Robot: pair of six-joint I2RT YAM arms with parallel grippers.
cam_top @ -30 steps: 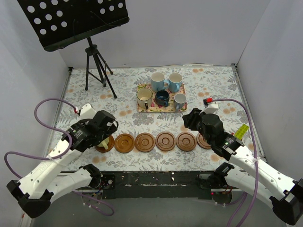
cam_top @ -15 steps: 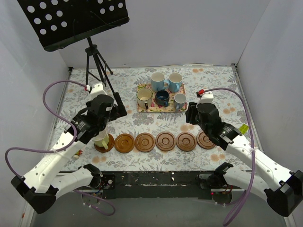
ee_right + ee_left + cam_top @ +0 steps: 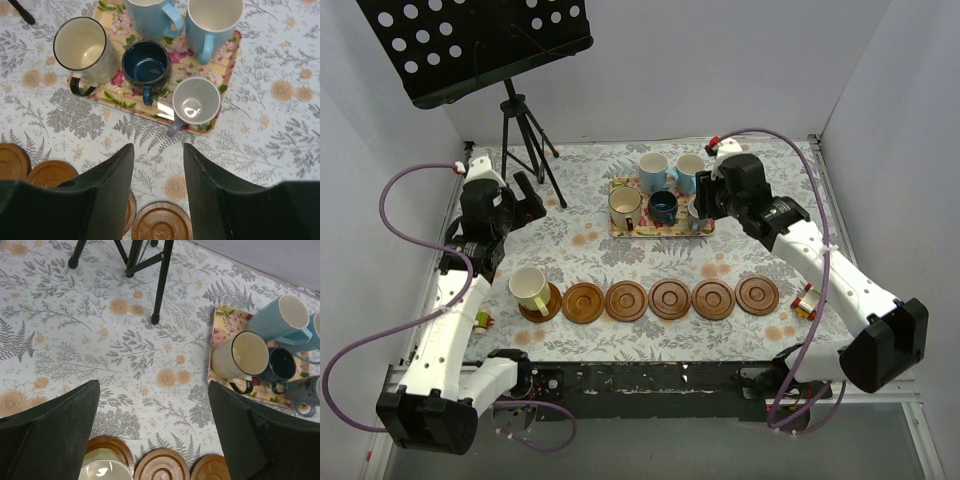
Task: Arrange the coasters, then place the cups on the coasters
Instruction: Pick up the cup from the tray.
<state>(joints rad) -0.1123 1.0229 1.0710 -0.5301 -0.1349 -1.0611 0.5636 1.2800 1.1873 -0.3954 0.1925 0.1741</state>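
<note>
Bright, even, sharp (glint in small cup (image 3: pixel 196 102))

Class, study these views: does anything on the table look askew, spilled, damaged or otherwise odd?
Nothing stands out. The six coasters lie flat in a neat row, the pale mug stands upright on the leftmost one, and five mugs stand upright on the floral tray; no spill or breakage shows.

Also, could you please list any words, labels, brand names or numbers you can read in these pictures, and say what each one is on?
No text can be read in any view.
The mugs, coasters, floral tray and black perforated stand show no lettering.
The small coloured object by the right arm and the similar object by the left arm are too small to read.
</note>
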